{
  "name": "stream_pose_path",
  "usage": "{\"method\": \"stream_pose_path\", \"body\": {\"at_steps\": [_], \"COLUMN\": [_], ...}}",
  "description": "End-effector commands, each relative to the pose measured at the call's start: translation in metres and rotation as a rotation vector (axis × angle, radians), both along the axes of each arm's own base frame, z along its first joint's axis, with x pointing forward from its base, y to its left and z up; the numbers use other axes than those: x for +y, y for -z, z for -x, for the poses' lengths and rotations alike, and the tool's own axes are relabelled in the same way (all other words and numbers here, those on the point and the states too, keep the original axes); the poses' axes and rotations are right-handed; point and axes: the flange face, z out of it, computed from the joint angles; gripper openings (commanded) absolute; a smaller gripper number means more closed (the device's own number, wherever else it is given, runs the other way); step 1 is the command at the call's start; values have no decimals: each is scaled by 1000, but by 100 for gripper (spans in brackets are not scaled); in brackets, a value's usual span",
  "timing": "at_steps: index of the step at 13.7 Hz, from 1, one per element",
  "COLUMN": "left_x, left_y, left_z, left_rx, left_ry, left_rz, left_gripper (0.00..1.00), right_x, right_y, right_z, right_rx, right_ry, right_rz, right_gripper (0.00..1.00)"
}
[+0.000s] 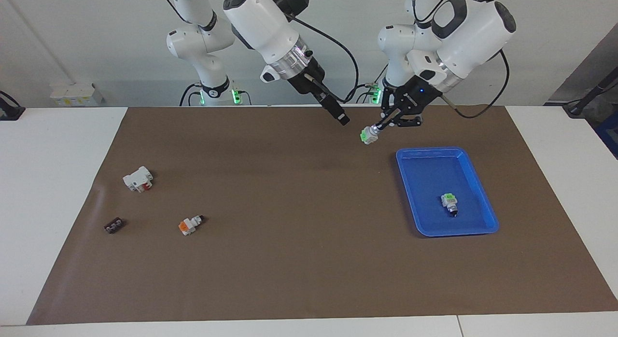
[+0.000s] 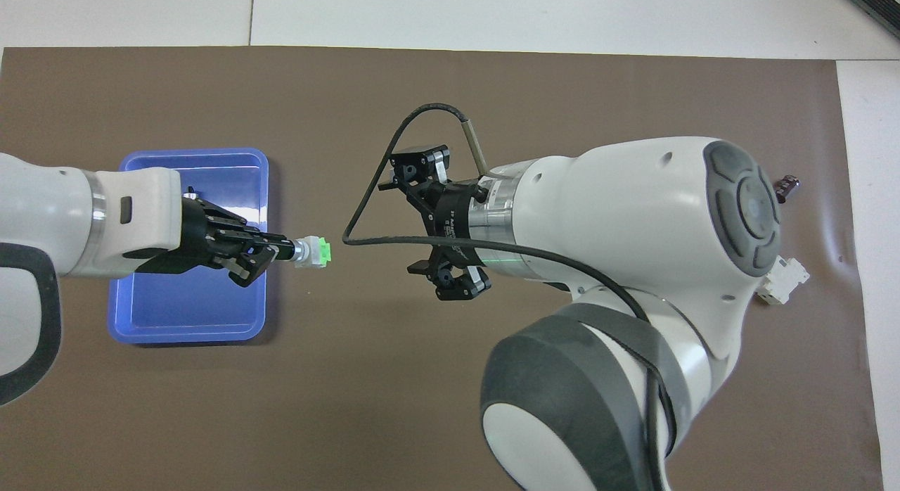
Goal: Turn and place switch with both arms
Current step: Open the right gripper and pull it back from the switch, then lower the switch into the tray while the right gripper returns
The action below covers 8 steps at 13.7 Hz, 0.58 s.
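The left pincer [image 1: 379, 128] pinches the switch [image 1: 369, 134] by its knob end, with the green cap pointing away from the arm. It holds the switch in the air over the brown mat [image 1: 289, 259], just beside the blue tray [image 1: 409, 192] at the edge nearer the right arm. In the overhead view the switch [image 2: 313, 252] sticks out level from the left pincer [image 2: 280, 251], past the tray's rim [image 2: 264, 195].

The right pincer [image 1: 338, 115] hangs over the mat toward the robots' edge, well apart from the switch, empty. From above, its fingers [image 2: 422, 160] stand spread wide.

A second green-capped switch [image 1: 450, 203] lies in the tray, at the part farther from the robots.

Toward the right arm's end of the desk [image 1: 53, 182], an orange-capped switch [image 1: 189, 224], a white block [image 1: 138, 178] with red on it, and a small dark part [image 1: 113, 225] lie on the mat, each apart from the others.
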Motion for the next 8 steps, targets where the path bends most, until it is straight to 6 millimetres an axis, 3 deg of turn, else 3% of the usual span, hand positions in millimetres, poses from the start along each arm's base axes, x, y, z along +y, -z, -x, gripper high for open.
{"method": "stream_pose_path", "body": {"at_steps": [1,4,8], "left_x": [47,104,134], "left_y": [8,30,81], "left_z": [3,-8,-17], "left_rx": [8,3,10], "left_ry": [-86,-140,-156], "left_rz": [-123,-283,-391], "left_gripper": [0,0,0], "right_x": [-35,-78,-159], "right_y": [3,8,3], "right_z": [-1,-16,-42], "right_rx": [-133,-221,-321], "right_ry": [-189,-358,-583], "right_rz": [186,394,522], "right_gripper": [100,100,100]}}
